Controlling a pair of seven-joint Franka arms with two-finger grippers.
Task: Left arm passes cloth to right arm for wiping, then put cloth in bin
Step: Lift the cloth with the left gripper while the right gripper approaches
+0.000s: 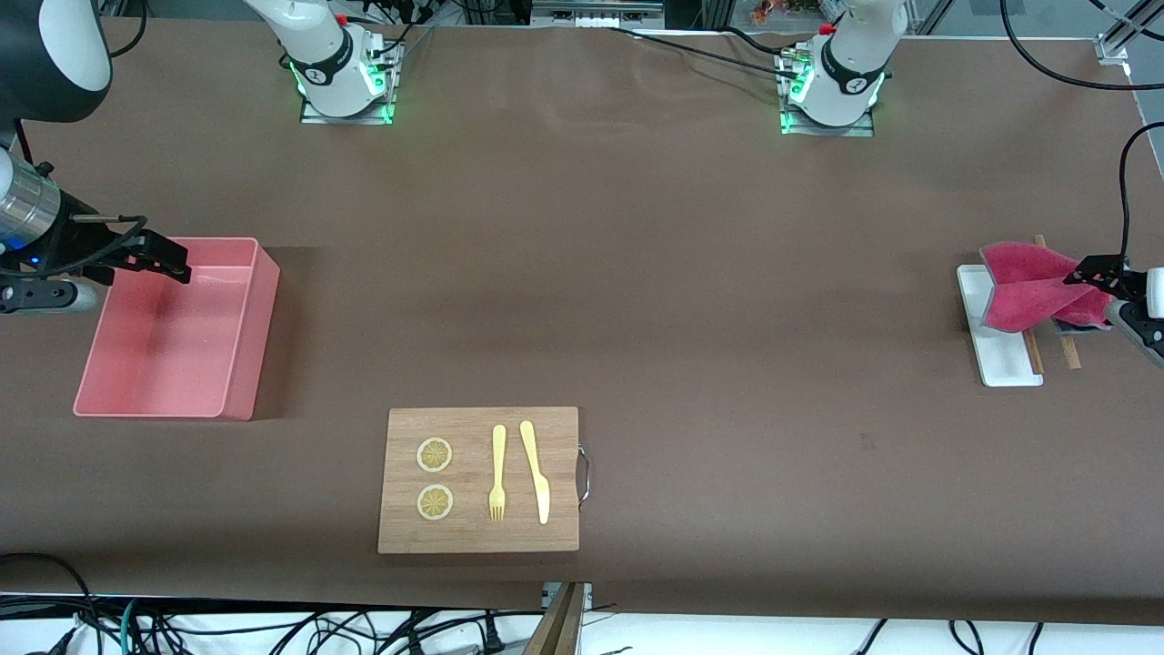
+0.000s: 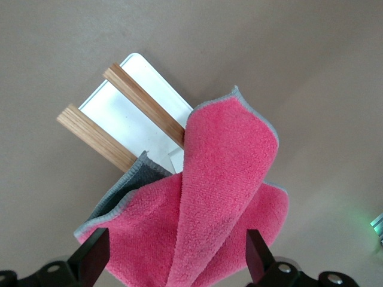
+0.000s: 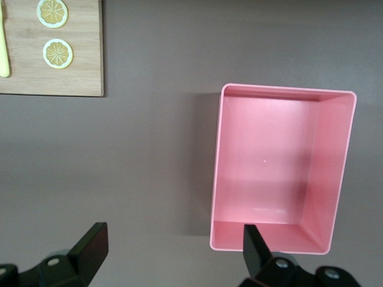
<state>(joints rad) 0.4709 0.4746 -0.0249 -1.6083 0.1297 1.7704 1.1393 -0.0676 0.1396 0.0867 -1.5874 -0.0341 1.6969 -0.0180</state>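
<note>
**Operator:** I have the left hand [image 1: 1091, 280] at the left arm's end of the counter [image 1: 637, 273], over the white tray [image 1: 996, 350]. It is open at the cloth [image 1: 1032, 287], which is bunched above the tray.

**Observer:** Does the left wrist view add anything?

**Operator:** Yes. There I see the cloth [image 2: 209, 203] folded over itself with its grey edge showing, draped between the two fingers [image 2: 90, 260]. Under it lie two wooden sticks [image 2: 143, 104] across the tray [image 2: 128, 119], and a dark grey piece peeks out beside the cloth. From the front I only catch the stick ends [image 1: 1073, 355] poking past the cloth.

**Observer:** And the right side?

**Operator:** The right hand [image 1: 168, 259] hangs over the bin's [image 1: 232, 364] edge at the right arm's end of the counter, waiting. Its fingers [image 3: 90, 248] are spread wide with nothing between them. The right wrist view looks straight down into the bin [image 3: 338, 179], and I see nothing inside it.

**Observer:** Anything else on the counter?

**Operator:** A wooden board [image 1: 405, 537] nearer the front camera, between the two ends, carrying two lemon slices [image 1: 435, 455], a yellow fork [image 1: 497, 473] and a yellow knife [image 1: 536, 470]. The right wrist view catches only its corner [image 3: 78, 78].
</note>
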